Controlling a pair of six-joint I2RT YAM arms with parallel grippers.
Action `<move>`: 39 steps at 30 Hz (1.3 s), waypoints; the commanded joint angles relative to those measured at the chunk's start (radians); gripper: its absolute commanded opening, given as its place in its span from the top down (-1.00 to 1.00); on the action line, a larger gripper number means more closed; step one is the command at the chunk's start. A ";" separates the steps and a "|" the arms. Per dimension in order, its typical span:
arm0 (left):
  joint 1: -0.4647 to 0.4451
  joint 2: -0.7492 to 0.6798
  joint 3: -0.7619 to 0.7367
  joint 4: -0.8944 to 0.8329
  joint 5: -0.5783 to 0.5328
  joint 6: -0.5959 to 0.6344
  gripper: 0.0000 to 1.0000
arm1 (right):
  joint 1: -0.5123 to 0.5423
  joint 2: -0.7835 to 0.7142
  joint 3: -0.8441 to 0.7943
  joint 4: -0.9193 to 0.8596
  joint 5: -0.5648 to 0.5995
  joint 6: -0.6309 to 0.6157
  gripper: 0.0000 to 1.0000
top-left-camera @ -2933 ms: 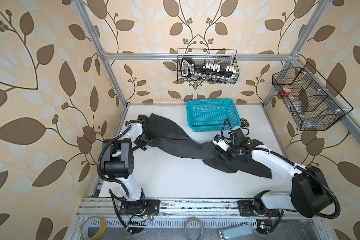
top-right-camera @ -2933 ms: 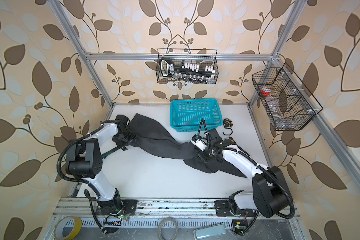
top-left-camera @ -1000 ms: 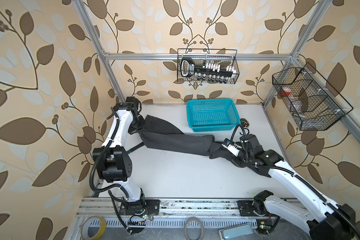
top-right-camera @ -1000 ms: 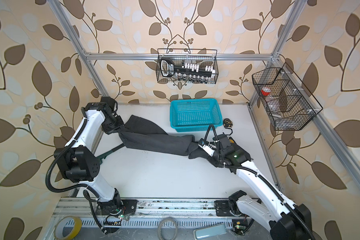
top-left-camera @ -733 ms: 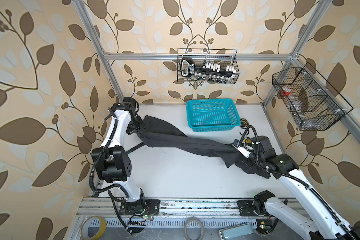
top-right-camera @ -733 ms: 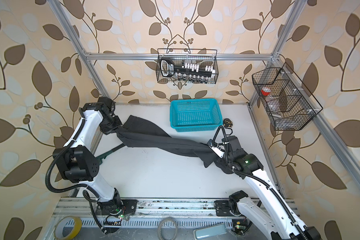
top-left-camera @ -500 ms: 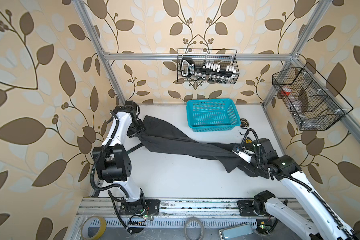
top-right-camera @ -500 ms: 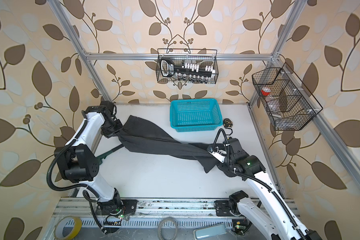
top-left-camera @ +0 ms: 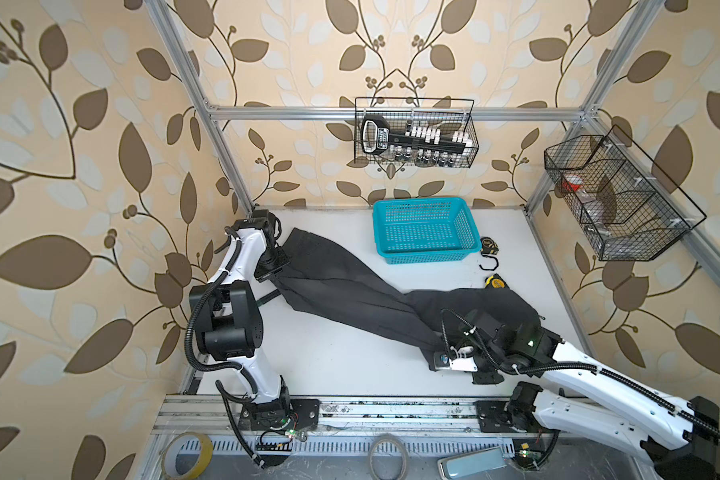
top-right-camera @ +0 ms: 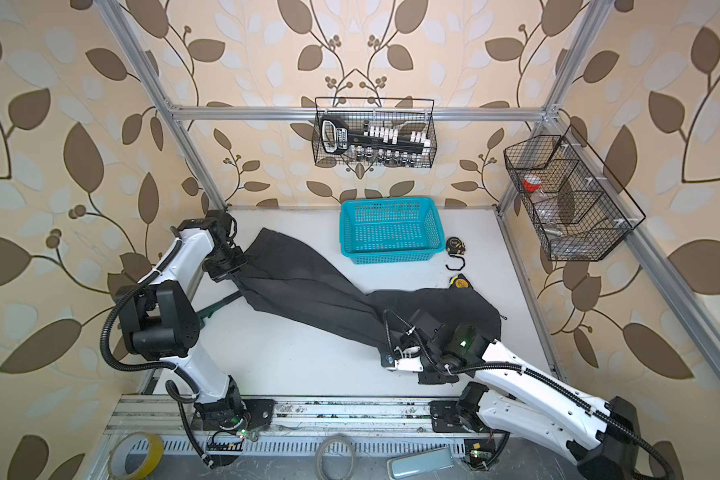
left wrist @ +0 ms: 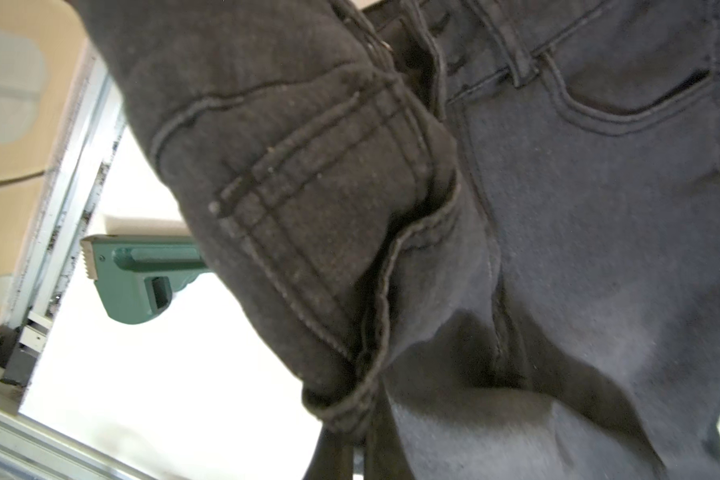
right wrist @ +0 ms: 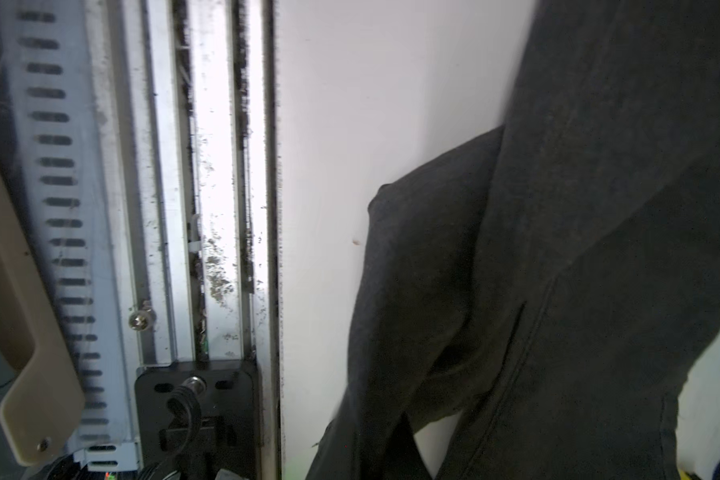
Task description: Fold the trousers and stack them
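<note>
The dark charcoal trousers (top-left-camera: 350, 291) (top-right-camera: 308, 291) stretch slantwise over the white table, from the back left to the front right. My left gripper (top-left-camera: 273, 270) (top-right-camera: 225, 270) is shut on the waistband end, which hangs from it a little above the table; the left wrist view shows the pocket seams and the pinched hem (left wrist: 350, 415) close up. My right gripper (top-left-camera: 486, 376) (top-right-camera: 433, 378) is shut on the leg end near the table's front edge. There the right wrist view has the cloth (right wrist: 558, 291) draping from the jaws. Both sets of fingertips are largely hidden by fabric.
A turquoise basket (top-left-camera: 427, 257) stands at the back middle. To its right lie a tape measure (top-left-camera: 489, 245), a black hook (top-left-camera: 489, 264) and a yellow-black tape measure (top-left-camera: 494, 283). A green pipe wrench (left wrist: 142, 274) (top-left-camera: 269, 296) pokes out from under the trousers. The metal rail (right wrist: 217, 208) runs along the front.
My right gripper has carried the leg end to the right and toward the front edge, and the trousers have been drawn out long. The left gripper has risen with the waistband.
</note>
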 commanded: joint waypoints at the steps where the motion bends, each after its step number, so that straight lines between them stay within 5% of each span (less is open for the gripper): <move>1: 0.021 -0.001 0.030 0.028 -0.090 0.006 0.90 | 0.035 0.010 -0.037 -0.028 -0.042 -0.066 0.74; 8: 0.023 0.034 0.053 0.022 -0.057 0.009 0.84 | 0.073 0.050 -0.004 0.011 -0.089 -0.068 0.27; 13: 0.023 0.024 0.057 0.011 -0.076 0.023 0.77 | -0.014 0.032 0.096 0.000 -0.135 -0.036 0.03; 17: 0.023 0.007 0.064 -0.019 -0.048 0.028 0.62 | -0.075 0.019 0.167 -0.024 -0.103 -0.037 0.01; 24: 0.022 -0.103 -0.019 -0.058 -0.041 0.043 0.41 | -0.355 0.054 0.176 0.039 -0.077 0.018 0.00; 32: 0.023 -0.186 -0.044 -0.086 0.008 0.059 -0.14 | -0.284 0.225 0.033 0.164 -0.055 0.020 0.02; 39: -0.028 -0.177 -0.104 0.015 0.322 -0.014 -0.33 | -0.254 0.337 -0.065 0.310 0.031 0.054 0.01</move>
